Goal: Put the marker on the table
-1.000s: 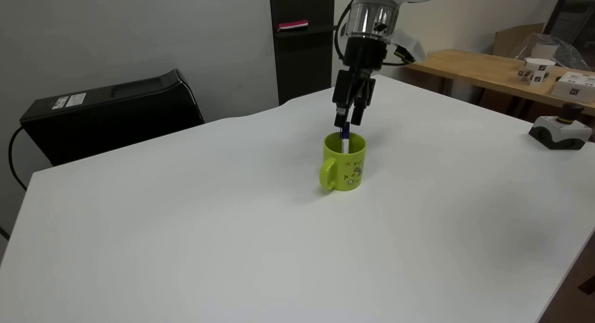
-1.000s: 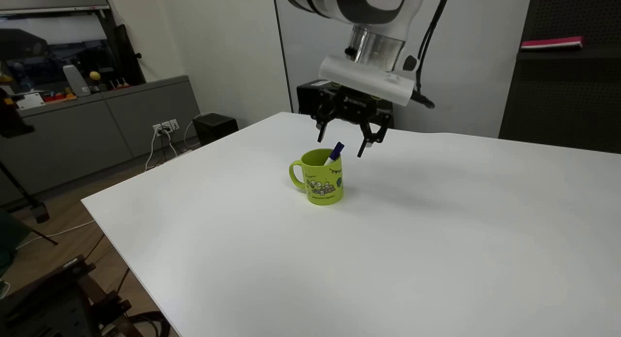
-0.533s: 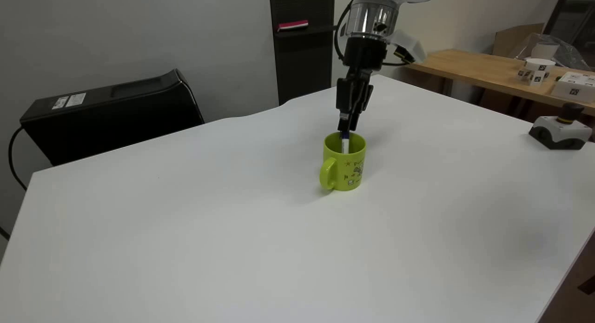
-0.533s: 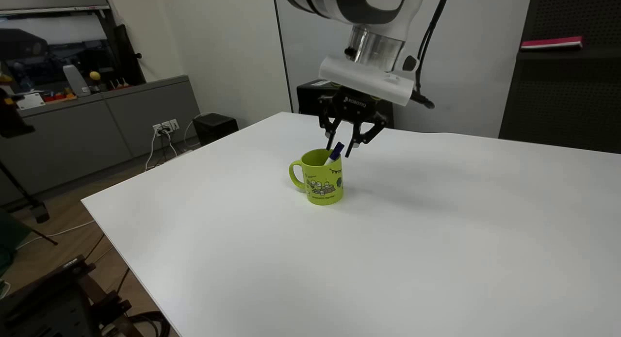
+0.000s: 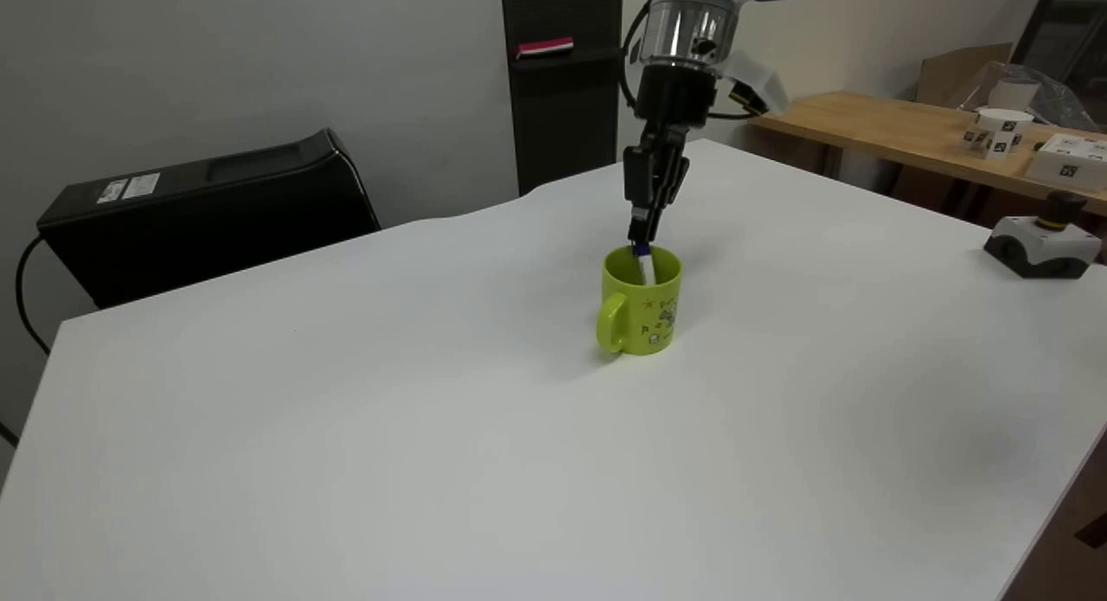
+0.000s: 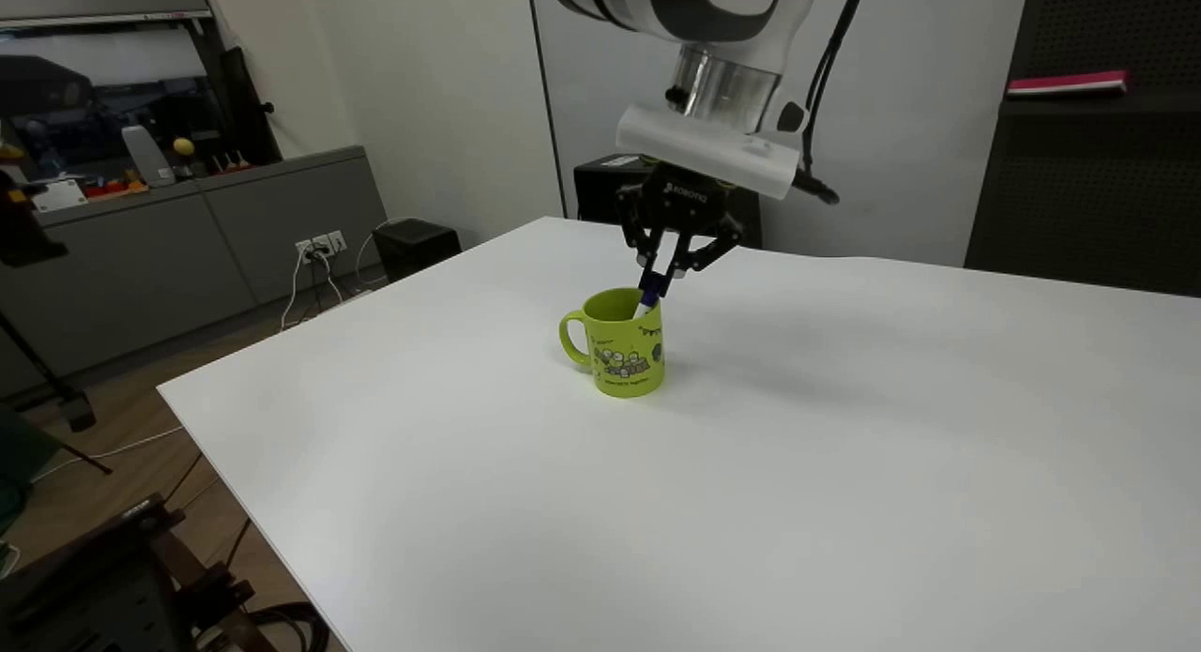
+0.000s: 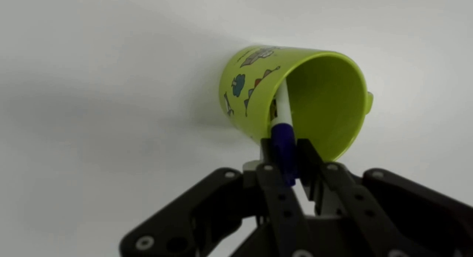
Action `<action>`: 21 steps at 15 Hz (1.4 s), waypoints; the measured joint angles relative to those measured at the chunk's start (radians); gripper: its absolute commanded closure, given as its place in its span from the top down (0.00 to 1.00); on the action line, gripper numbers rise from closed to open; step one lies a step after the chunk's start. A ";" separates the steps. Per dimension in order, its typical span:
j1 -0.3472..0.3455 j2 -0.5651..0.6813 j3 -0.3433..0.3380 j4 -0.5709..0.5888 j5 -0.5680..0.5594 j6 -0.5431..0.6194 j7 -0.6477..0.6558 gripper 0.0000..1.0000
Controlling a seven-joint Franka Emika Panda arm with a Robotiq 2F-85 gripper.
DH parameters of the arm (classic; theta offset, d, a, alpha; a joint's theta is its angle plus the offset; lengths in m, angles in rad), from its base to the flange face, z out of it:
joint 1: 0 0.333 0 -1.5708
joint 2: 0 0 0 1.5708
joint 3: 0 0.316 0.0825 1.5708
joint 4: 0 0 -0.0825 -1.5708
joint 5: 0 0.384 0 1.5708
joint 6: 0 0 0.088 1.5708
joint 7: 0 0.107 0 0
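The tool (image 7: pixel 284 150) pinches the marker (image 7: pixel 283 118) by its cap (image 7: pixel 283 138).

The mug (image 5: pixel 642 318) blocks passage beneath the tool (image 7: pixel 284 152); in an exterior view, the surface (image 5: pixel 337 393) lies free toward its left corner.

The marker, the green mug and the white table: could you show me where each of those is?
Marker (image 7: pixel 283 135): in the wrist view, on its dark blue cap.
Green mug (image 6: pixel 621 342): in an exterior view, on its outer wall.
White table (image 5: pixel 484 419): in an exterior view, on its flat top.
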 measured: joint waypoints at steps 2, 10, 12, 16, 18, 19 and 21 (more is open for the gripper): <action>0.002 0.000 -0.002 0.003 -0.005 -0.005 0.014 0.05; 0.032 -0.001 -0.043 0.124 -0.097 -0.137 0.215 0.05; 0.037 -0.001 -0.048 0.163 -0.112 -0.168 0.249 0.05; 0.044 -0.002 -0.058 0.235 -0.128 -0.218 0.293 0.05; 0.045 -0.003 -0.060 0.271 -0.135 -0.241 0.307 0.05; 0.046 -0.003 -0.062 0.289 -0.138 -0.251 0.313 0.05; 0.048 -0.004 -0.067 0.322 -0.143 -0.275 0.326 0.05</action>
